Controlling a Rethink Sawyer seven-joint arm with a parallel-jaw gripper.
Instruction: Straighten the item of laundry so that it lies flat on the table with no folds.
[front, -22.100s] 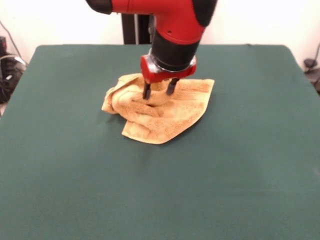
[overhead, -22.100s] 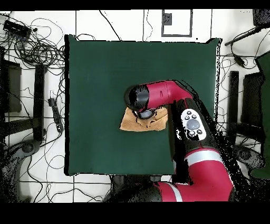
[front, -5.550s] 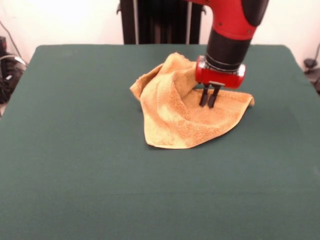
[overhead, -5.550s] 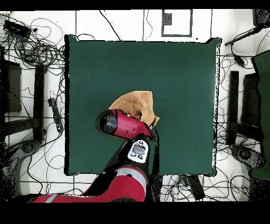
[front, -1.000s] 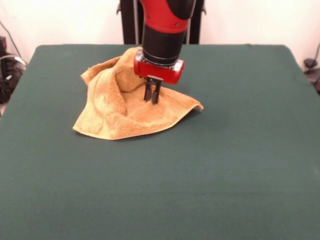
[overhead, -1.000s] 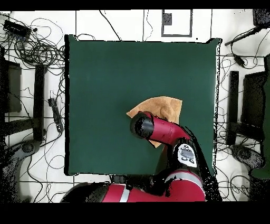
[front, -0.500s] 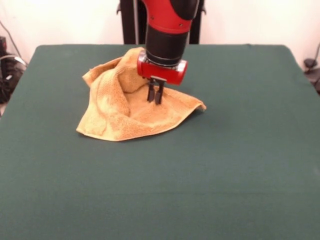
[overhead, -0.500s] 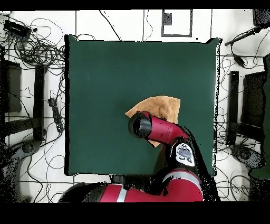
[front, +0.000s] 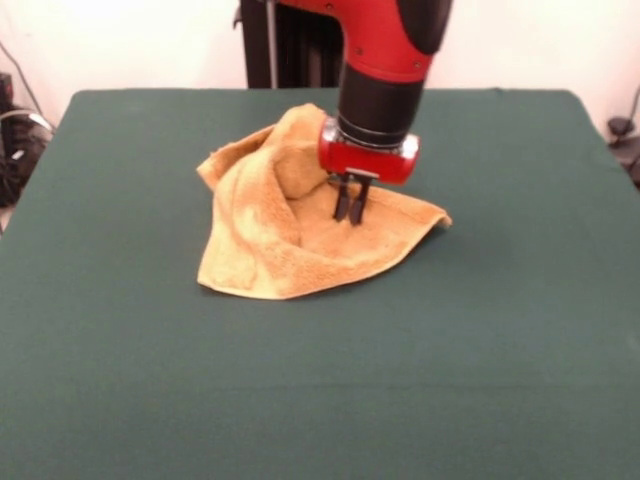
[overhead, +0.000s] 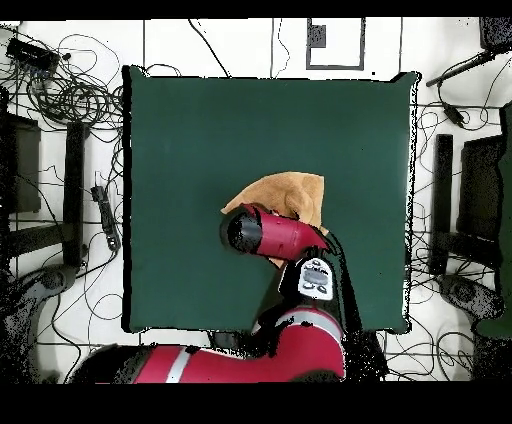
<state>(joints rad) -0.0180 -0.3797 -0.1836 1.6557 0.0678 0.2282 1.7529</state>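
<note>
Gripper (front: 351, 212) clenched on the crumpled towel (front: 290, 230)

Its two dark fingers (front: 342, 203) stand close together, pinching cloth directly beneath them. The towel bunches up high on one side of the gripper, trails to a low corner on the other, and rests on the green table (front: 480, 350), still crumpled

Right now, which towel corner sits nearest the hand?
The right-pointing corner of the towel in the front view, lying just beside the hand. The bottom-left corner lies farther off.
</note>
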